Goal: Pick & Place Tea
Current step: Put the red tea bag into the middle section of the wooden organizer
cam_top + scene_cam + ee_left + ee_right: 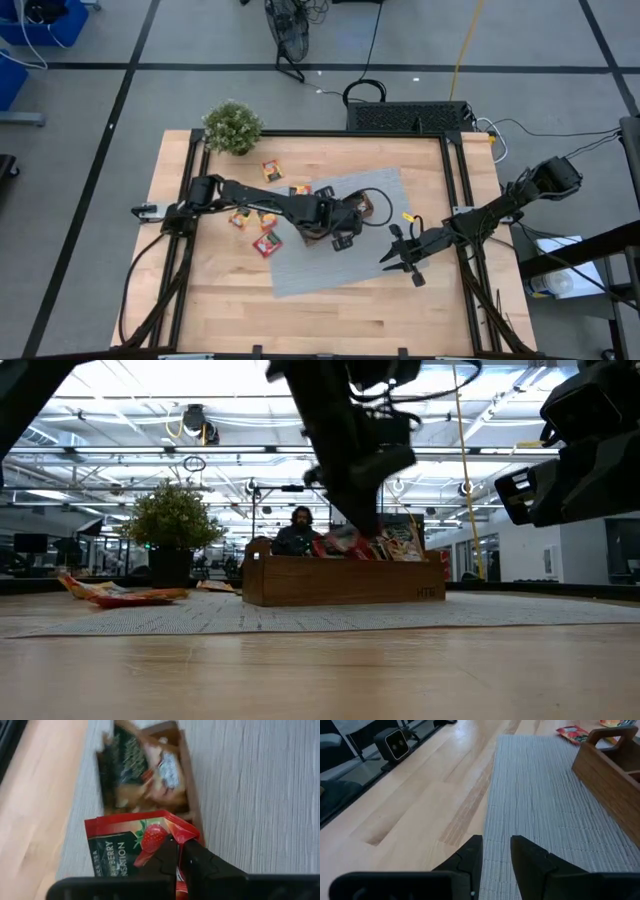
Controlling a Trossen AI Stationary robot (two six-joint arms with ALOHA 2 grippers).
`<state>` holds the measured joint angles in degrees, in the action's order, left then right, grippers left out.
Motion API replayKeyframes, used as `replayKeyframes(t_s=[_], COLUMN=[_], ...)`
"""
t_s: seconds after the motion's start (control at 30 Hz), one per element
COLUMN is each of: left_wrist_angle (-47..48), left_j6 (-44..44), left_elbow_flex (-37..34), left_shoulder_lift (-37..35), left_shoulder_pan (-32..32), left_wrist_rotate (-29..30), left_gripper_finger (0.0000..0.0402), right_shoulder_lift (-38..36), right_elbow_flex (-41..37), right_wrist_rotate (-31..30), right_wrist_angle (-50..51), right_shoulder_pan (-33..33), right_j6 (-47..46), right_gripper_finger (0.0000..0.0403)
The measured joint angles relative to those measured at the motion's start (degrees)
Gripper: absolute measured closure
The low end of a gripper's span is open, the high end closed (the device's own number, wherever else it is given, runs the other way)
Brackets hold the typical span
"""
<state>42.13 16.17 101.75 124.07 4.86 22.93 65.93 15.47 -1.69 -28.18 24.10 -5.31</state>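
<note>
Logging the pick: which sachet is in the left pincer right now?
The red strawberry sachet, pinched by one corner in the left pincer above the tray. The other loose sachets lie flat on the table, untouched.

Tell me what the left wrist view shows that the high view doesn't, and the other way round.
Only the left wrist view shows the strawberry picture and lettering on the red tea sachet pinched in the left gripper, plus sachets already lying in one compartment of the wooden tray.

Only the high view shows the potted plant, loose sachets on the table and mat, and the right gripper waiting, jaws apart and empty, over the mat's right side.

Both show the grey mat, the tray and the left gripper above it.
</note>
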Motion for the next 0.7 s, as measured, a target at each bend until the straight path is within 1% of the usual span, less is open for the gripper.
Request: replayKeyframes(t_s=[0.27,0.33,0.5,0.7], left_wrist_angle=[-1.97,-1.68,-1.39,-1.27], left_j6=[-1.05,-0.98,0.85,0.82], left_elbow_flex=[0.05,0.05,0.05,0.05], left_shoulder_lift=[3.82,4.13,4.22,4.22], left_shoulder_pan=[-0.02,-0.02,0.02,0.53], left_wrist_rotate=[-0.23,0.01,0.06,0.01], left_gripper_finger=[0.0383,0.0376,0.0337,0.0267], right_shoulder_lift=[0.0,0.0,0.0,0.0], right_elbow_flex=[0.01,-0.01,0.01,0.01], right_wrist_rotate=[0.0,0.0,0.0,0.0], right_wrist_angle=[0.59,0.58,0.65,0.63], right_shoulder_pan=[0.0,0.0,0.0,-0.01], right_j6=[0.0,0.01,-0.01,-0.02], right_gripper_finger=[0.0312,0.0312,0.0312,0.0312])
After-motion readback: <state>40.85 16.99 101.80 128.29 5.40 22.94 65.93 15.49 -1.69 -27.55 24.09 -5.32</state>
